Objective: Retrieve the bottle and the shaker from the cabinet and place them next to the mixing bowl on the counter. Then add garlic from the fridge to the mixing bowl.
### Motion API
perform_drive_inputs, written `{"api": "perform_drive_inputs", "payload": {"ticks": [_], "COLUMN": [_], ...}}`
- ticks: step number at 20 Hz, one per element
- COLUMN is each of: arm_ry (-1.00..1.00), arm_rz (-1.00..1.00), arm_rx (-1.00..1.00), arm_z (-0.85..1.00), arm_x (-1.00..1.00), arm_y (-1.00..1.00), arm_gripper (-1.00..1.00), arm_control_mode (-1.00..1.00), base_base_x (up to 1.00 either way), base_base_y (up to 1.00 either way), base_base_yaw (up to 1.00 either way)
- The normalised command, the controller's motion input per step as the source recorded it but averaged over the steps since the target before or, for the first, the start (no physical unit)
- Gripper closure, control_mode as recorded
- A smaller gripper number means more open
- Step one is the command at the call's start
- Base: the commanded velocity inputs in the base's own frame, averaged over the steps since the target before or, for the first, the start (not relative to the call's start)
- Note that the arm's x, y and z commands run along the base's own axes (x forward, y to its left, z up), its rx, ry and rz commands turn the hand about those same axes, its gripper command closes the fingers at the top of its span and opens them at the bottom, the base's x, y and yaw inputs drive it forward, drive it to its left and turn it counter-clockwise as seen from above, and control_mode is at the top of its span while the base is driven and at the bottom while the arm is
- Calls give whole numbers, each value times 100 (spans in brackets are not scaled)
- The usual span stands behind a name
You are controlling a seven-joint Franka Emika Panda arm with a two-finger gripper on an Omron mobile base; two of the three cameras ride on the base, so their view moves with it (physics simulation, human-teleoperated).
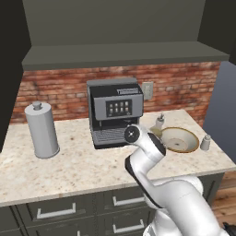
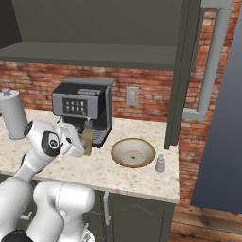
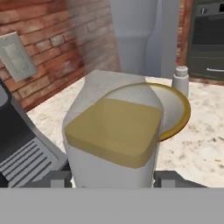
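Observation:
My gripper [image 3: 111, 177] is shut on the bottle [image 3: 113, 135], a clear bottle half full of yellowish liquid, held upright between both fingers [image 3: 168, 178]. From the base cameras the bottle [image 2: 87, 137] [image 1: 159, 121] stands in front of the coffee machine, just left of the mixing bowl [image 2: 118, 147] [image 1: 182, 140]. I cannot tell whether its base touches the counter. The tan, gold-rimmed bowl [image 3: 186, 113] lies right behind the bottle. A small grey shaker [image 1: 205, 142] [image 2: 160, 163] [image 3: 180, 78] stands on the counter at the bowl's far side.
A dark coffee machine [image 1: 115, 110] [image 2: 82, 106] stands against the brick wall. A tall grey canister [image 1: 41, 129] [image 2: 13, 116] is at the counter's left. A wall outlet [image 2: 132, 96] is behind the bowl. The open cabinet shelf [image 1: 124, 53] hangs overhead. The counter ends just past the shaker.

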Motion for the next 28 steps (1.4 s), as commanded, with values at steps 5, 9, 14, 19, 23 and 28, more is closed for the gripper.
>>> {"api": "perform_drive_inputs", "payload": {"ticks": [5,9,14,19,23,28], "arm_ry": [-3,-3,0,0,0,0], "arm_rz": [-26,-30,-29,-11,0,3], "arm_rx": [2,0,0,0,0,0], "arm_z": [-19,-19,-15,0,0,-11], "arm_x": [5,25,10,16,9,13], "arm_y": [0,0,0,0,-12,-30], "arm_gripper": [100,100,100,100,100,100], "arm_control_mode": [-100,-100,-100,-100,-100,-100], "base_base_x": [0,0,0,0,0,0], "base_base_y": [0,0,0,0,0,0], "base_base_yaw": [0,0,0,0,0,0]}}
